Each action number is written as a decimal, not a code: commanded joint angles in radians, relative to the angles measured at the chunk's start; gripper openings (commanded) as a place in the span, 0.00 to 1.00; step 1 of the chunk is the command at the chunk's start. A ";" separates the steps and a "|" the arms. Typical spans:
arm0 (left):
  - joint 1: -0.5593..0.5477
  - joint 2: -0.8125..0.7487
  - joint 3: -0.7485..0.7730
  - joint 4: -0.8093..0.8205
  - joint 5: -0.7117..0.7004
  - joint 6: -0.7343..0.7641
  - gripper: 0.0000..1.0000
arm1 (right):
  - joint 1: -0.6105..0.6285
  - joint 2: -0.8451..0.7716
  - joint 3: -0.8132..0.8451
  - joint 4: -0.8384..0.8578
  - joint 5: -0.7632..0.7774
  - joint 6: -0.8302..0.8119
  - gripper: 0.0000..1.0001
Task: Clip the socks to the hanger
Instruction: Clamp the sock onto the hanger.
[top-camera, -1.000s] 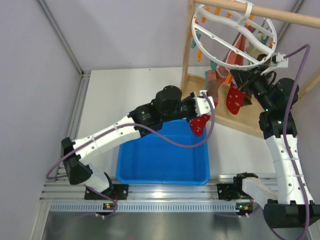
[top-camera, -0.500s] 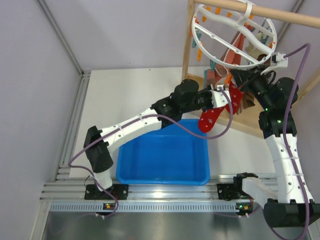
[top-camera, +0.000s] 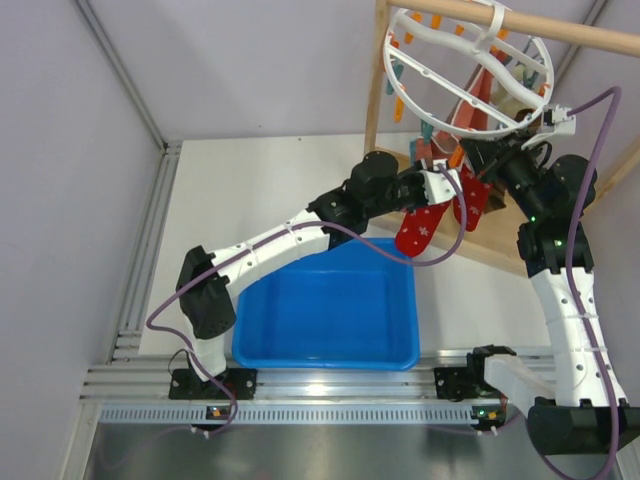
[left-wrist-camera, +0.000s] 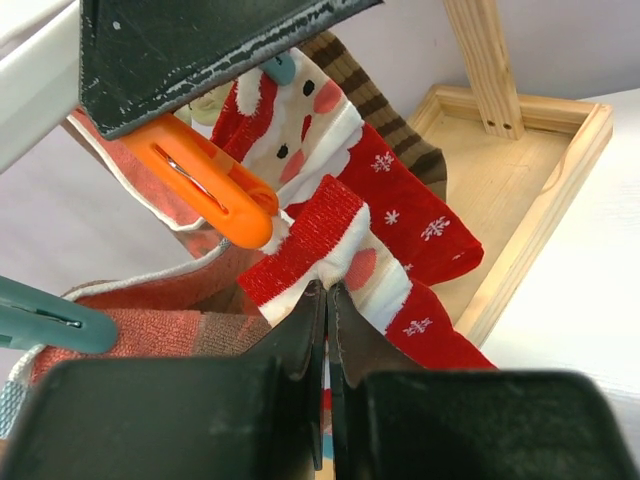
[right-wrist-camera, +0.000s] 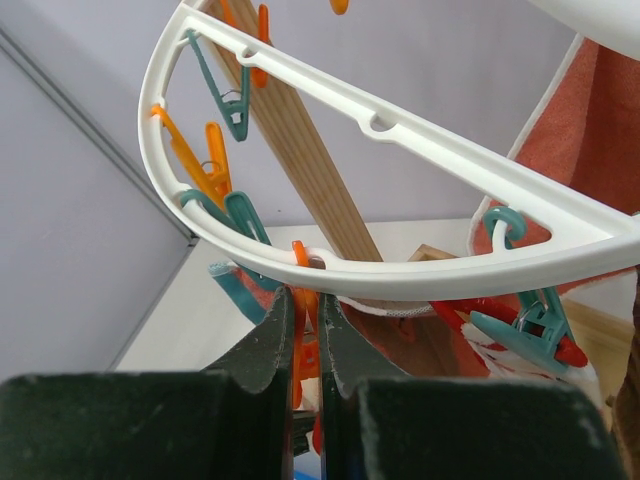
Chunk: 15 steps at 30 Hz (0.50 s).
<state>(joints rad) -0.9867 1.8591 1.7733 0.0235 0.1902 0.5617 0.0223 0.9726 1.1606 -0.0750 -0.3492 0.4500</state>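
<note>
Nearest, over the far right corner of the blue bin (top-camera: 300, 310), the left arm now stretches out long toward the rack. A second ago it was folded back above the bin's far rim, and in the last half second it has only crept a little higher and closer. The left gripper (top-camera: 436, 190) is clenched on the ribbed cuff of a red sock (top-camera: 418, 230) with white flecks and a Santa face; the wrist view shows the jaws pressed together on the fabric. The sock hangs free in the air by its cuff. In the overhead view its long axis slants from the gripper down and to the left, with the toe end lowest, above the bin's far right corner. Just beyond it, another red sock (top-camera: 470, 200) and a brown striped sock (left-wrist-camera: 395, 115) dangle under the hanger (right-wrist-camera: 450, 272). The right gripper (right-wrist-camera: 303, 300) has not shifted, and it is pinched on an orange clothespin (right-wrist-camera: 303, 345) at the ring's rim. Farthest back, the ring hangs from the top bar of the wooden stand (top-camera: 372, 110).
</note>
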 joint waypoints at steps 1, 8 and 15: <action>0.002 -0.006 0.057 0.088 0.002 0.009 0.00 | 0.007 -0.005 0.028 0.049 -0.002 0.003 0.00; 0.002 -0.014 0.058 0.099 0.005 0.003 0.00 | 0.008 -0.002 0.030 0.041 0.004 -0.010 0.00; 0.002 -0.012 0.069 0.107 0.002 0.017 0.00 | 0.008 -0.005 0.030 0.037 0.001 -0.013 0.00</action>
<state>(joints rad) -0.9867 1.8595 1.7927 0.0532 0.1902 0.5629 0.0223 0.9726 1.1606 -0.0750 -0.3492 0.4469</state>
